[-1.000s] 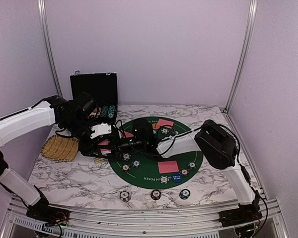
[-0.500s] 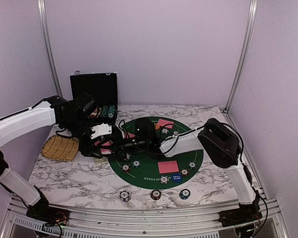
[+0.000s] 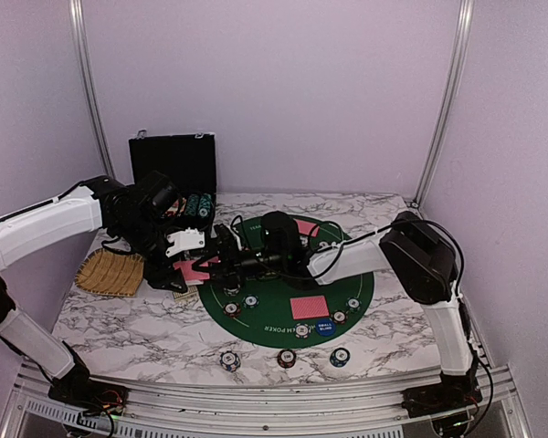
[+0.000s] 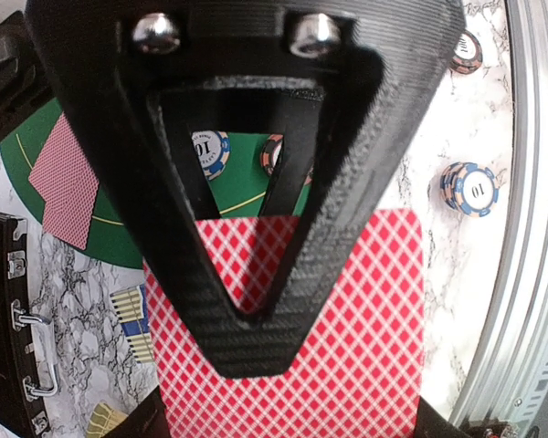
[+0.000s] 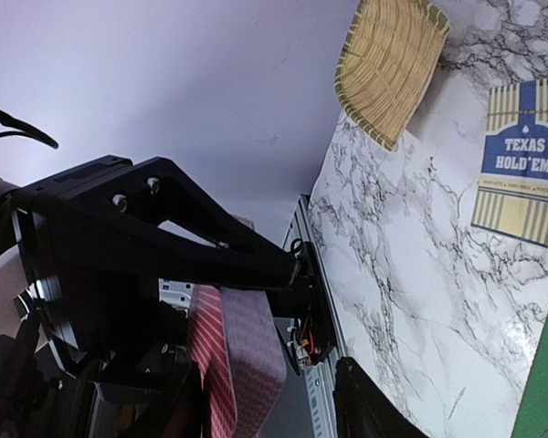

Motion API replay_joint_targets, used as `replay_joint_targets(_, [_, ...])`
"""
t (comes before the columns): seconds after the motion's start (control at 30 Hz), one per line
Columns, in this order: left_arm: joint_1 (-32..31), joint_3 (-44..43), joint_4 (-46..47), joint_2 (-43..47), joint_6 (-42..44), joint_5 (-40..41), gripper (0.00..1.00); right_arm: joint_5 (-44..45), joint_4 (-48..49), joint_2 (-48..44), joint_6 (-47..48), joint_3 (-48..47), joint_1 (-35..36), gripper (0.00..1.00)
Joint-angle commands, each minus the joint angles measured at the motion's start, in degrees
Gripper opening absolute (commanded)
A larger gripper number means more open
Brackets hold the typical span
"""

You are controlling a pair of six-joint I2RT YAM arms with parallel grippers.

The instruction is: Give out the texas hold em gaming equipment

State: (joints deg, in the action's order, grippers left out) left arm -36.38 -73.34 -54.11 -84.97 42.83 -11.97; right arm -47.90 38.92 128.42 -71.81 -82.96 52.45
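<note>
While the jaws of the left gripper [image 3: 194, 263] clamp the red-backed playing cards [image 4: 365, 310] above the counter [image 3: 137, 319] at the green mat's [image 3: 265, 318] nine o'clock edge, the right gripper [image 3: 221, 262] meets them, jaws apart around the cards' free end. Striped poker chips [image 3: 251, 301] dot the mat.
</note>
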Motion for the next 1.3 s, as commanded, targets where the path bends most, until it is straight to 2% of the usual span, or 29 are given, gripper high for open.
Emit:
replay_joint_targets(0.0, [0.2, -1.8, -0.7, 0.7, 0.1, -1.1, 0.16, 0.3, -1.8, -3.2, 1.4, 1.9, -0.7, 0.44])
replay_joint_targets(0.07, [0.2, -1.8, -0.7, 0.8, 0.2, -1.1, 0.16, 0.5, -1.3, -4.0, 1.2, 2.6, -0.8, 0.46])
replay_joint_targets(0.13, [0.2, -1.9, -0.7, 0.7, 0.2, -1.2, 0.16, 0.6, -1.1, -4.1, 1.2, 2.5, -0.6, 0.54])
replay_joint_targets(0.27, [0.2, -2.2, -0.7, 0.3, 0.1, -1.5, 0.16, 0.6, -1.7, -3.4, 1.4, 0.7, 0.2, 0.65])
replay_joint_targets(0.37, [0.1, -2.3, -0.7, 0.2, 0.0, -1.5, 0.16, 0.3, -1.5, -2.4, 0.8, -0.9, 0.8, 0.65])
replay_joint_targets(0.57, [0.2, -2.0, -0.7, 0.5, 0.1, -1.3, 0.16, -0.1, -1.6, -2.3, 0.9, -0.9, 0.8, 0.58])
replay_joint_targets(0.97, [0.2, -2.0, -0.7, 0.1, 0.0, -1.6, 0.16, 0.5, -3.7, -7.9, 3.8, 5.4, -1.4, 0.35])
replay_joint_targets(1.27, [0.2, -2.0, -0.7, 0.1, 0.0, -1.6, 0.16, 0.1, 4.3, -9.2, -2.2, 8.4, -1.5, 0.21])
